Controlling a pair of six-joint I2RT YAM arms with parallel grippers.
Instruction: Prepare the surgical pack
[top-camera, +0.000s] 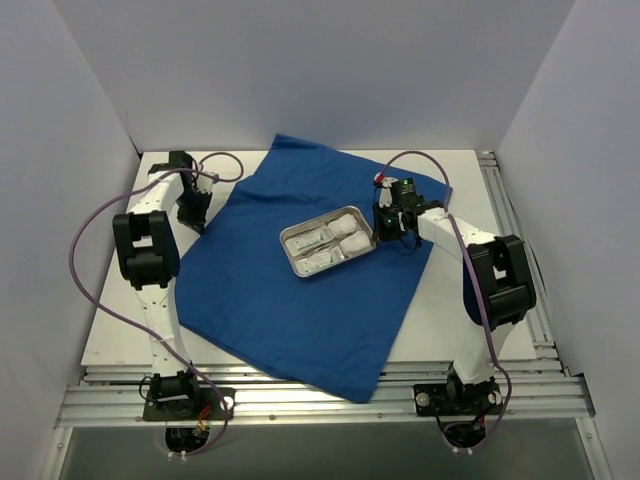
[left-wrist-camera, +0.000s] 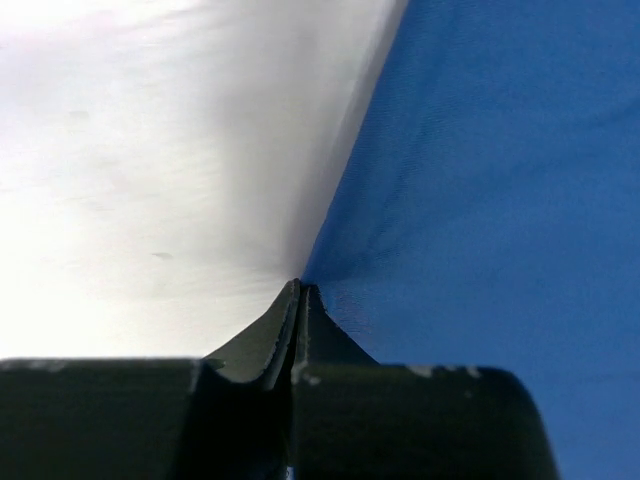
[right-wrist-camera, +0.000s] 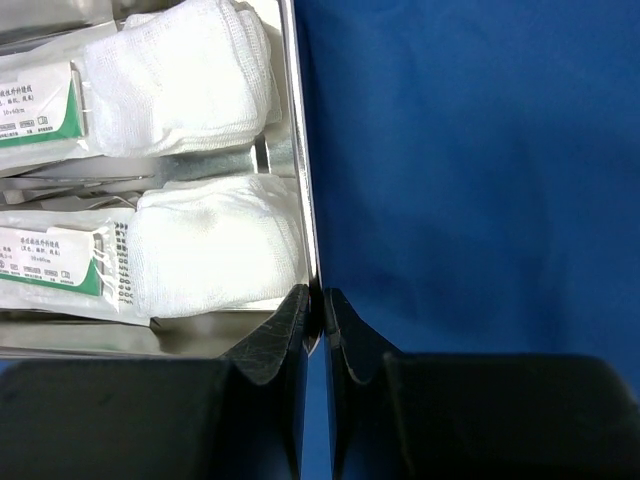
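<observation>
White walls (top-camera: 300, 60) enclose the table (top-camera: 112, 340) under a blue drape (top-camera: 290, 310).

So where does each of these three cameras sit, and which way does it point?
Top external: fixed high at the near side, looking down on the blue drape and steel tray; left arm and right arm show whole.
Left wrist: on the left arm, facing along the left gripper, shut on the drape's edge; only its fingers show.
Right wrist: on the right arm, facing along the right gripper, shut on the tray's rim; only its fingers show.
Shared: all three see the drape; top and right wrist see the tray.
</observation>
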